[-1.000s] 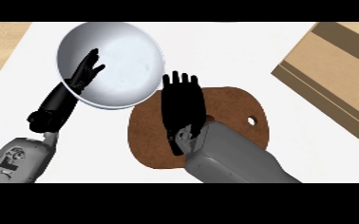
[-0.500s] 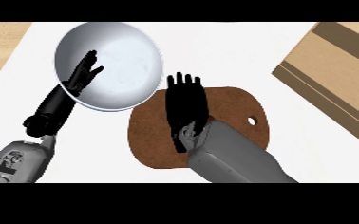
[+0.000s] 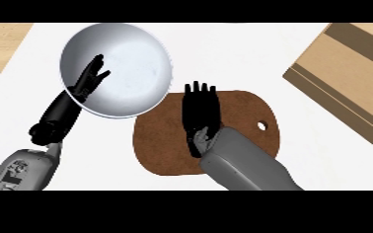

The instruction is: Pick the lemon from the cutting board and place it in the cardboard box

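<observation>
Little has shifted since a moment ago: the right hand (image 3: 200, 108) has slid slightly nearer and to the right over the cutting board (image 3: 247, 123), and the left hand (image 3: 89, 77) sits about where it was. That right hand lies palm down over the middle of the brown board, its fingers straight and spread toward the far side, curled round nothing that can be seen. Its grey forearm comes in from the near edge and covers the board's near right part. The lemon cannot be seen anywhere; whether it lies hidden under the hand cannot be told. At left, the left hand shows against a pale round bowl (image 3: 138, 64), fingers straight and relaxed, pointing far. The cardboard box (image 3: 339, 74) stands at the far right, well apart from the board.
</observation>
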Robot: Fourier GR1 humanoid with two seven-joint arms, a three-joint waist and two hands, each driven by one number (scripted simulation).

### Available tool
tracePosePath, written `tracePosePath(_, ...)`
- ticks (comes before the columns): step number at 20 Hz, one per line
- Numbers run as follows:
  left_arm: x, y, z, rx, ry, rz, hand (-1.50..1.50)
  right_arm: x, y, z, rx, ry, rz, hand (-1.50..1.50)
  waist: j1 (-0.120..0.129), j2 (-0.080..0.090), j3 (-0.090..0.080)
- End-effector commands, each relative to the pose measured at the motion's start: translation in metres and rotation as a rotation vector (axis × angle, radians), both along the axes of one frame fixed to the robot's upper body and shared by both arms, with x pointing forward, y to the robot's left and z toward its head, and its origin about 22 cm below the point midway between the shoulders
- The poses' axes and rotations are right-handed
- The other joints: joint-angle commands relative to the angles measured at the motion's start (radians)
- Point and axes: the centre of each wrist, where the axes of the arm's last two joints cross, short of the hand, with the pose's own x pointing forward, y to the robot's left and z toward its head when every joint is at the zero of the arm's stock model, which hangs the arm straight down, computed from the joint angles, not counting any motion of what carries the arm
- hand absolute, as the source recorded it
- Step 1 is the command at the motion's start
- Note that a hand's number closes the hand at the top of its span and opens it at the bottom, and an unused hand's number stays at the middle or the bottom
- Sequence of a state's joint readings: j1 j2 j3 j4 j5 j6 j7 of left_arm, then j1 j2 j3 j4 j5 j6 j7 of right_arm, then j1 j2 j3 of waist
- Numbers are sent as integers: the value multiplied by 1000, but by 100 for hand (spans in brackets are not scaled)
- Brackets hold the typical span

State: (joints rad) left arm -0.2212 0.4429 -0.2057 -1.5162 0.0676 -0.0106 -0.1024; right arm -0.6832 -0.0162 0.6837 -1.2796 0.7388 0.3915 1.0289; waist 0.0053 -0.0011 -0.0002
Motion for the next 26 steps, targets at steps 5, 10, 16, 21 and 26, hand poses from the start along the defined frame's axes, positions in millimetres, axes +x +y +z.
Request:
tracePosePath(5, 7, -6, 12, 6, -12, 4, 0, 9, -13, -21, -40, 34, -97, -150, -2, 1, 0)
tracePosePath(10, 11, 14, 0, 8, -3, -8, 0, -4, -14, -33, -38, 26, 20, 150, -5, 1, 0)
tracePosePath(16, 12, -4, 12, 2, -9, 10, 0, -11, -23, -37, -34, -130, 113, 150, -9, 0, 0)
tracePosePath(21, -9, -18, 1, -7, 4, -23, 0, 22, -43, -34, -7, -179, 184, 150, 1, 1, 1)
tracePosePath(26, -9, 15, -8, -8, 8, 20, 0, 29, -132, -29, 245, -173, 395, 150, -6, 8, 2)
